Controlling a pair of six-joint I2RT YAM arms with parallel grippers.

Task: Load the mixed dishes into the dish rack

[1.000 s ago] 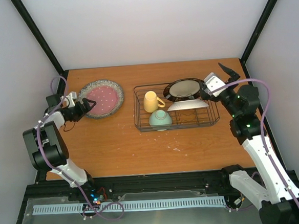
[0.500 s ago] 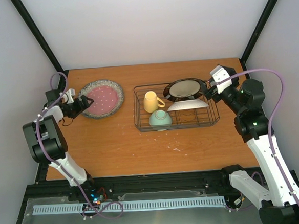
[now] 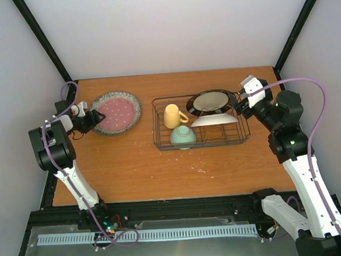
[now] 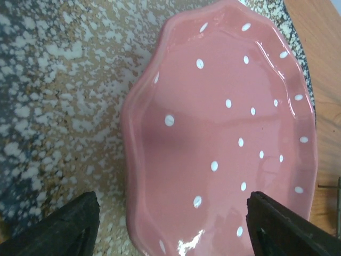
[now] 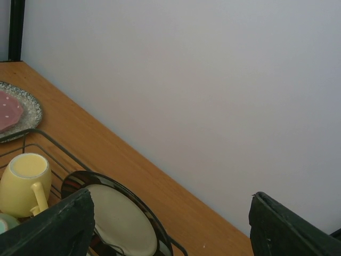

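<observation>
Just beside left tool [image 3: 99, 117], pink plate [image 3: 120, 111]

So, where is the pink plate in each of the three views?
Top: pink plate on the left, left of the rack.
Left wrist: it fills most of the picture.
Right wrist: a sliver at the left edge.
Shared landmark: the wooden table.

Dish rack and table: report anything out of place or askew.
The pink plate lies flat on the table left of the dish rack, the only dish outside it. Inside, the cream dark-rimmed plate sits tilted on what looks like an upturned pale dish, not upright between prongs. Pale specks dot the table before the rack.
</observation>
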